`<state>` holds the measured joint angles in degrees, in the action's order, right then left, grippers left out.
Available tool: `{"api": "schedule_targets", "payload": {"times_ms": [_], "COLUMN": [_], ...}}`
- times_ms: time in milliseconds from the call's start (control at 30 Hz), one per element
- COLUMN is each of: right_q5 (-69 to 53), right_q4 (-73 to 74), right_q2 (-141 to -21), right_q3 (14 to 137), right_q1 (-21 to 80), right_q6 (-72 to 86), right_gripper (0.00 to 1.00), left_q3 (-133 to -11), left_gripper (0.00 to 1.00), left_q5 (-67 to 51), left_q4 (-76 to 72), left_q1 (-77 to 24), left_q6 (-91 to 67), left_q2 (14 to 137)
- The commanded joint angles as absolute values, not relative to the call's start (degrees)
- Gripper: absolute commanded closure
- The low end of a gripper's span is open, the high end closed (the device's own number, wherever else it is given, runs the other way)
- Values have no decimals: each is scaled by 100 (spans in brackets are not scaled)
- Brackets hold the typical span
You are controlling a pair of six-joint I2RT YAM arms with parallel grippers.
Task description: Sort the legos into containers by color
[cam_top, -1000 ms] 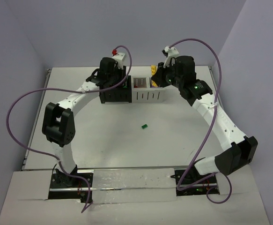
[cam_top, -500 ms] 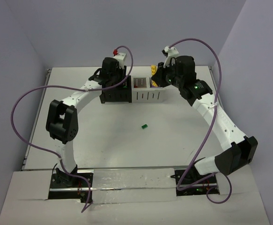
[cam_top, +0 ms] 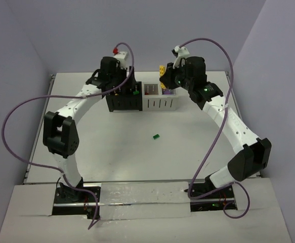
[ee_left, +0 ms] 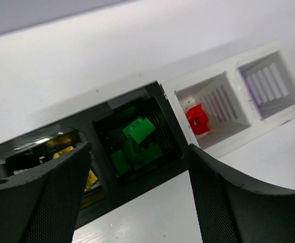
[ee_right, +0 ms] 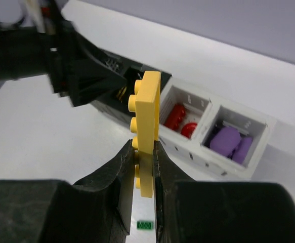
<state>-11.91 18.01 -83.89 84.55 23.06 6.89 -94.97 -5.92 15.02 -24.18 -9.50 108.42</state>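
My right fingers pinch a flat yellow lego plate by its lower part. It stands on edge between them, its studs facing left in the wrist view. I hold it up in the air near the white end of the row of bins. Past the plate, one white bin holds red legos and the end white bin holds purple legos. The black bins lie further left, mostly hidden behind my other arm. Down below, a loose green brick lies alone on the white counter, well apart from the bins on their near side.

My left fingers are spread wide with nothing between them, hovering over the black end of the row. Between them I see a black bin with green legos in it. The outer black bin just to its left holds yellow legos, partly covered by one finger.
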Motion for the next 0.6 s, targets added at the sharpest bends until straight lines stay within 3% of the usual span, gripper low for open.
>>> {"api": "schedule_targets", "payload": {"times_ms": [0,67,200,300,567], "right_q5": [-1274,-1067,-6,844,1442], "right_q4": [843,542,60,-405,-1458], "right_q2": [-8938,-9198,-9910,-10424,-11564], "right_q3": [8959,9201,9678,9921,10252], "right_q1": [2453,2640,3232,3653,4262], "right_q6": [1044,1071,1171,1063,826], "right_gripper": [100,100,100,100,100], "left_q3": [-9936,-9887,-9479,-8937,-8359], "left_gripper": [16,14,1,1,1], "left_q5": [-1262,-1441,-1429,-1474,-1663], "left_q4": [1292,1379,1763,1849,1886], "left_q1": [-1838,-1608,-954,-424,745], "left_q6": [-1336,-1273,-1265,-1304,-2248], "left_q2": [9609,9167,8347,7818,7435]}}
